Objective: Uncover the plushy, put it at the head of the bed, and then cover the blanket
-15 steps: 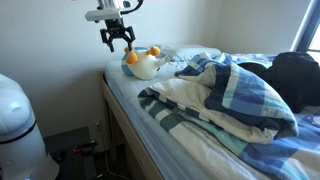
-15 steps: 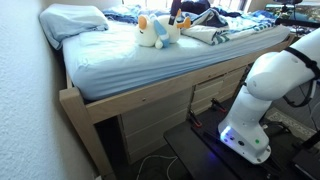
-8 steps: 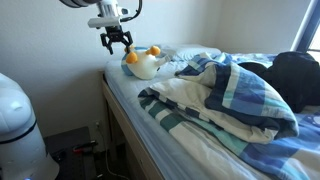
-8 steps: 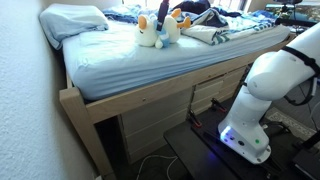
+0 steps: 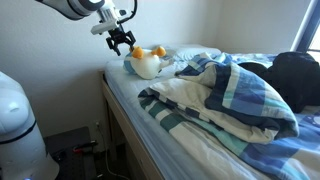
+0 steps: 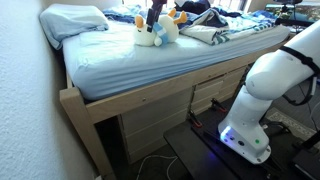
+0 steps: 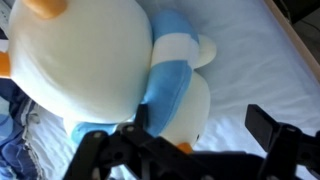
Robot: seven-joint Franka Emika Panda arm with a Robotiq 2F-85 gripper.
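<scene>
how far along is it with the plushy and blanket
Done: the plushy lies uncovered on the bare sheet, beside the bunched blanket. In hand: the open gripper hovers close over it, holding nothing. Left: it sits short of the pillow, so probably move it up, then spread the blanket over it.

Soft daylight, bright window glare, wrist blurry

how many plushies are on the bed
1. The plushy lies on the bed near its side edge, beside the bunched blanket. Others could be hidden under the blanket.
</scene>
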